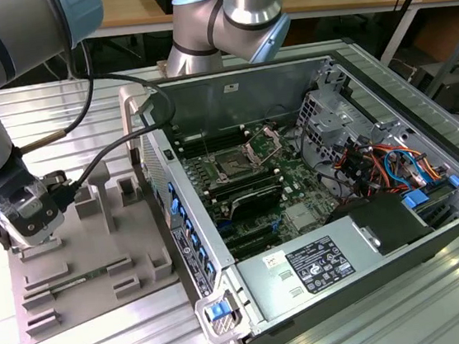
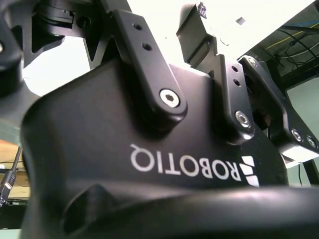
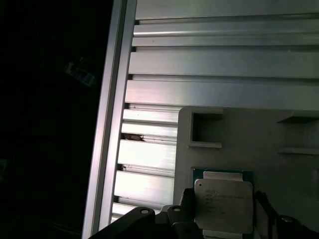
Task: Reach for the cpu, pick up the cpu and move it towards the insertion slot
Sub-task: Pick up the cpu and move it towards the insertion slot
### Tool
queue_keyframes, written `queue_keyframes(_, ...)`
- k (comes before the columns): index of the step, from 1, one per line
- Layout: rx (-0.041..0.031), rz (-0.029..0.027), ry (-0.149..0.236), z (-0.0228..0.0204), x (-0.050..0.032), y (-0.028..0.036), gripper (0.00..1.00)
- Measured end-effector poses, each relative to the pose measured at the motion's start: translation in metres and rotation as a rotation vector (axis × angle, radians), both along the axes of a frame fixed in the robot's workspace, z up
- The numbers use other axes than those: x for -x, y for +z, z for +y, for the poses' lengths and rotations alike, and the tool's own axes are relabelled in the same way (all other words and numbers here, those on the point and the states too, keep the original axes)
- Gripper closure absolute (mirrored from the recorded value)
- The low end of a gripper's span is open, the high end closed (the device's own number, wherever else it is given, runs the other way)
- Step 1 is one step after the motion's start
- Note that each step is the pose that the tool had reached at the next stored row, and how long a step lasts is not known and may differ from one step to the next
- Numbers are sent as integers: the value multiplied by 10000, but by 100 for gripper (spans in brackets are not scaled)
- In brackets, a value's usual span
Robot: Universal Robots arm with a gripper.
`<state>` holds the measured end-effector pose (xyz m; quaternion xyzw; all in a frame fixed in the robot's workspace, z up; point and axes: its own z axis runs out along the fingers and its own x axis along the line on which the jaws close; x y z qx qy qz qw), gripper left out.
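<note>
Pincer closed on cpu, fingers against both edges, over grey tray.

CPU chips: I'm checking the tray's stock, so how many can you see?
1. The cpu is held in the pincer over the grey tray, in the first wrist view. Others could be hidden on the tray.

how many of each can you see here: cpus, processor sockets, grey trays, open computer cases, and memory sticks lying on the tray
cpu: 1
insertion slot: 1
grey tray: 1
open computer case: 1
memory stick on the tray: 1
total: 5
</note>
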<state>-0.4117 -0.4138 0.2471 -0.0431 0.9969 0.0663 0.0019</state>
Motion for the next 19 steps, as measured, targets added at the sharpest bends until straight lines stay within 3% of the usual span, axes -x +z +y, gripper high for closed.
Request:
queue_keyframes(2, 5, 0, 0, 0, 0, 0, 45)
queue_keyframes(3, 55, 3, 0, 0, 0, 2, 45)
queue_keyframes(4, 150, 2, 1, -1, -1, 2, 45)
queue_keyframes(5, 314, 1, 1, -1, -1, 1, 45)
queue_keyframes(6, 591, 1, 0, 0, 0, 1, 45)
queue_keyframes(7, 984, 1, -1, 0, 0, 1, 45)
queue_keyframes(10, 1555, 0, 0, 0, 0, 0, 45)
queue_keyframes(12, 2029, 0, 0, 0, 0, 0, 45)
queue_keyframes(14, 2447, -2, 0, 0, 0, -1, 45)
queue_keyframes(18, 2459, 1, 1, 0, 0, 1, 45)
queue_keyframes(19, 2387, 2, 0, 0, 1, 1, 45)
